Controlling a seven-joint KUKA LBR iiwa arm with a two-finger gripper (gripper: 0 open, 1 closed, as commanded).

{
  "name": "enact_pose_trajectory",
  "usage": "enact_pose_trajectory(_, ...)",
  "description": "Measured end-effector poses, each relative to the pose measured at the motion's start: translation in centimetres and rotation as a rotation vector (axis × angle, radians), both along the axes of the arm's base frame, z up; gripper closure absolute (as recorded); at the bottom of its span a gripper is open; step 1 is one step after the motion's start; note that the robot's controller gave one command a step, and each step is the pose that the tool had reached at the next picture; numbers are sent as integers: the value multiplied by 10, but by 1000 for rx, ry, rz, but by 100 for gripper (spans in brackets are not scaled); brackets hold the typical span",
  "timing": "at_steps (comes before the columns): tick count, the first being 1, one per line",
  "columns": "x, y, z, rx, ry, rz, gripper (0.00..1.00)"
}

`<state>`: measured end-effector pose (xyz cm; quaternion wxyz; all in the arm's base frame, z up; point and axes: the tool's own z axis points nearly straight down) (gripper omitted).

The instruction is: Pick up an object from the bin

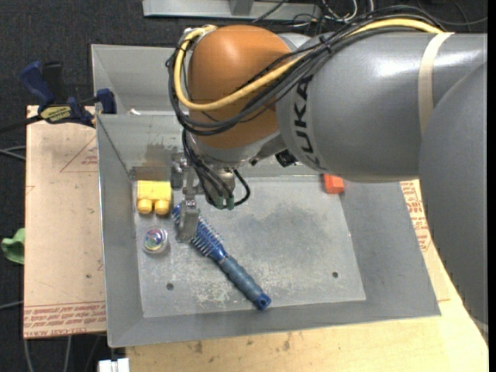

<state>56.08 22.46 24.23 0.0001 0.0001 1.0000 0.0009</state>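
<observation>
My gripper (pixel 186 217) hangs below the orange cover, its metal fingers reaching down to the bin floor at the bristle end of a blue brush (pixel 229 264). The brush lies diagonally, head at upper left by the fingers, handle running to the lower right. A yellow block (pixel 153 195) sits just left of the gripper. A small shiny round thing (pixel 155 240) lies below the yellow block, to the left of the brush head. I cannot make out whether the brush head is between the fingers.
A small orange block (pixel 334 183) lies at the right of the bin, close under the arm. The big grey arm covers the bin's upper right part.
</observation>
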Motion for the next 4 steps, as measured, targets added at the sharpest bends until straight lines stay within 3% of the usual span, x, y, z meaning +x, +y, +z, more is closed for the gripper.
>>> enact_pose_trajectory(1, 6, -79, -101, -3, 3, 312, 0)
enact_pose_trajectory(2, -1, -77, -174, -1, 3, 63, 0)
enact_pose_trajectory(3, 0, -77, -173, 0, 1, 61, 100)
enact_pose_trajectory(4, 30, -86, 4, 0, -12, 120, 100)
